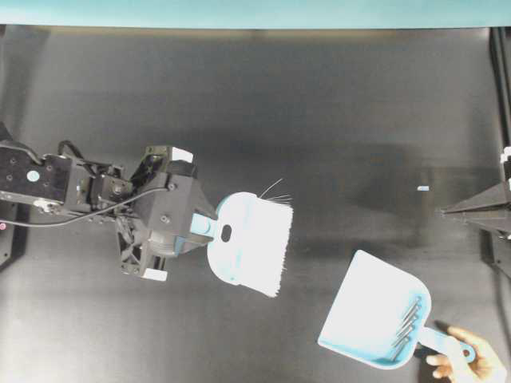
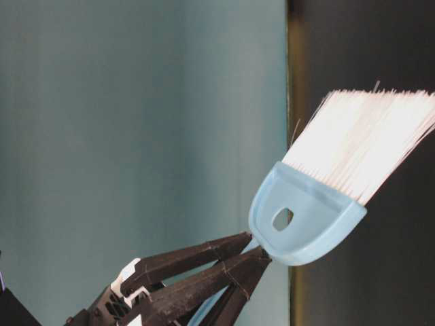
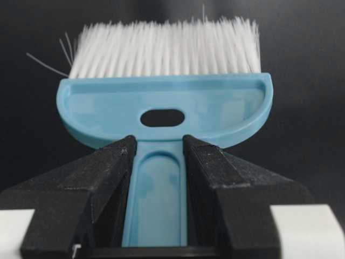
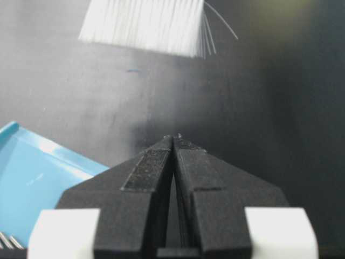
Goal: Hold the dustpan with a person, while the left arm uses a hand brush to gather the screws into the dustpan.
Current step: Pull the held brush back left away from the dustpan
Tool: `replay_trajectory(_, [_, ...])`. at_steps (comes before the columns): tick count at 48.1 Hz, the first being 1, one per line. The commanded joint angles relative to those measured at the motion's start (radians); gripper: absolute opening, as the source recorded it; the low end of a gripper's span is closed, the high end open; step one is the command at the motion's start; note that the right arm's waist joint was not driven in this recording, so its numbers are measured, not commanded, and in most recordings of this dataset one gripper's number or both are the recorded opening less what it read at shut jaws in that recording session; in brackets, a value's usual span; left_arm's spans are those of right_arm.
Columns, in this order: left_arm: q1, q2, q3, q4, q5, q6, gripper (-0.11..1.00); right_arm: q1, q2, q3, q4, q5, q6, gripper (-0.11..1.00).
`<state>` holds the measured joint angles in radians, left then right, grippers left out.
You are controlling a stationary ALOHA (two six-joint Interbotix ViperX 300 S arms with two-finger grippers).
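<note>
- Between my left gripper's (image 3: 157, 156) black fingers, I pinch the light blue plastic hand brush (image 1: 247, 249) by its handle, bristles lifted, well apart from everything.
- Right gripper (image 4: 173, 140) idles, pressed together.
- Person's bare hand (image 1: 471, 361) tilts the light blue plastic dustpan (image 1: 371, 315), so the grey metal screws (image 1: 407, 325) collect inside.

person's hand (image 1: 469, 363) cut off — screws (image 1: 406, 323) indistinct

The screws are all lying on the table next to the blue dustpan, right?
Not quite. The overhead view shows the screws lying inside the dustpan, near its handle, not on the table beside it.
</note>
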<state>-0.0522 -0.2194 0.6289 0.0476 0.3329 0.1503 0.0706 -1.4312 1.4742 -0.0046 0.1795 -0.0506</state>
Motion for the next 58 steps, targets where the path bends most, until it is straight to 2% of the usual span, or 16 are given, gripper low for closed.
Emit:
replay_trajectory(1, [0.002,-0.025,-0.002,0.002,-0.009,-0.003,0.30,0.000,0.005,-0.003,-0.002,-0.005,-0.006,0.00])
replay_trajectory(18, [0.003,-0.060,0.044,0.002,-0.014,-0.003,0.30,0.000,0.005,-0.005,-0.002,-0.005,-0.006,0.00])
replay_trajectory(38, [0.000,-0.084,0.095,0.002,-0.118,-0.029,0.30,0.000,0.005,-0.005,-0.002,-0.005,-0.006,0.00])
replay_trajectory(58, [-0.005,-0.057,0.117,0.002,-0.153,-0.031,0.30,0.000,0.005,-0.005,-0.002,-0.005,-0.006,0.00])
